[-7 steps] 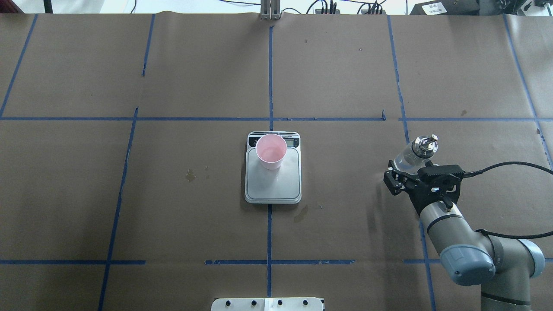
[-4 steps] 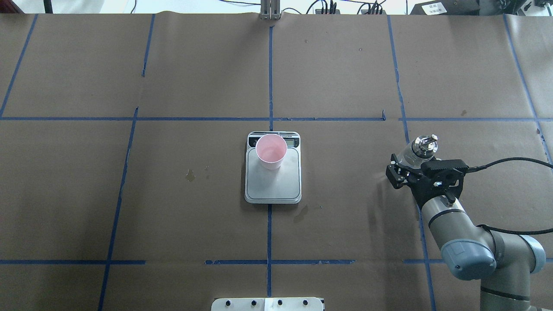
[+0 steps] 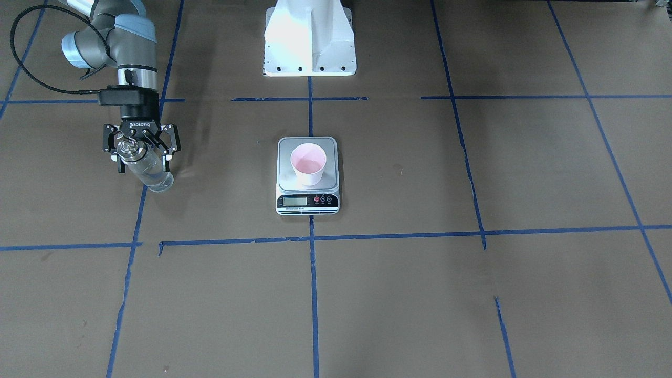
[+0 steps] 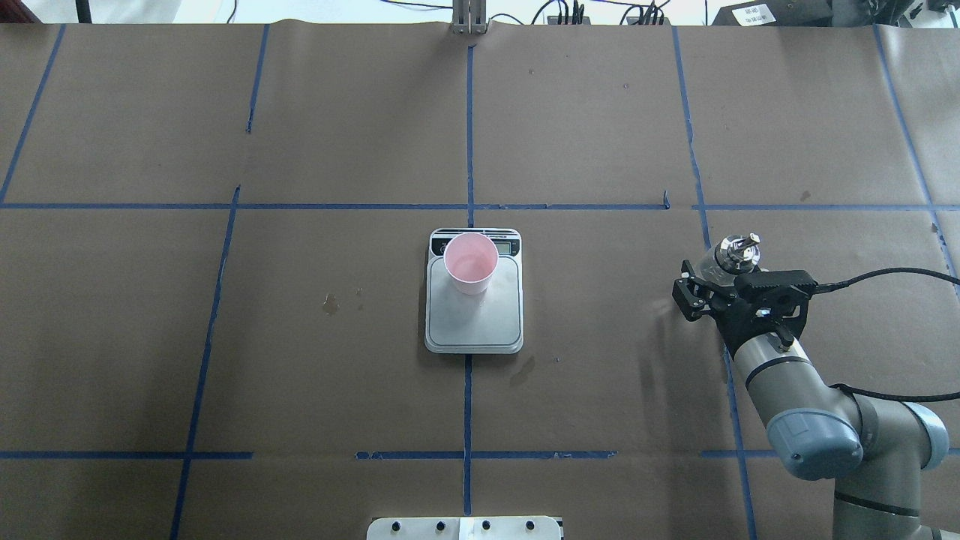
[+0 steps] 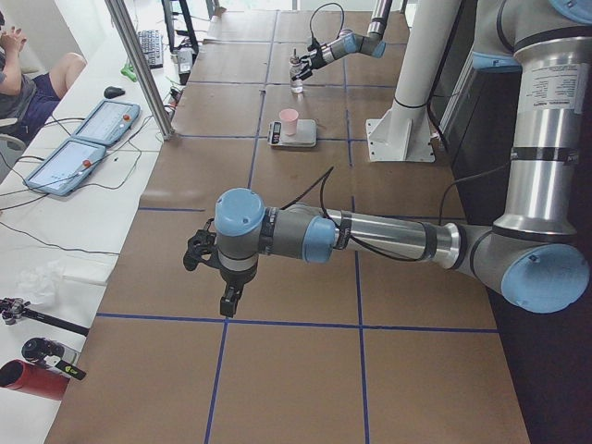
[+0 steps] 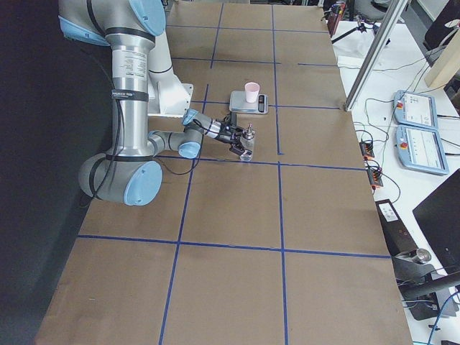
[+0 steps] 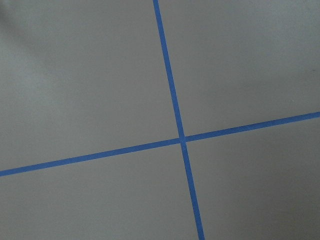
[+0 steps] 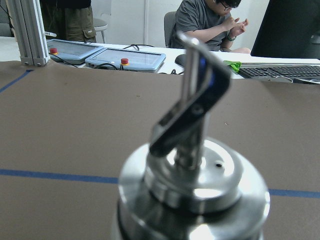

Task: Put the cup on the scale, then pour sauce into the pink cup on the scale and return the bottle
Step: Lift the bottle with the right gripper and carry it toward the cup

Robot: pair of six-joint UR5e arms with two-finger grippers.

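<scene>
A: In the front-facing view, our right tool (image 3: 140, 153) is open around the glass bottle (image 3: 153, 177) near its top, upright, well apart from the scale (image 3: 307, 201); the pink cup (image 3: 308, 164) stands on the platform.

B: Overhead, the tool hides most of the glass; we judge the pick-up is about to begin; we should close on the bottle, then lift it.

A: From the left end, our left tool (image 5: 213, 277) hangs over bare bench; its fingers are spread.

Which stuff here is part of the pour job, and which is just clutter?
Job: cup, scale, bottle, right gripper open around the bottle.
Lying about: tablets, keyboard, left arm off to the side.
</scene>
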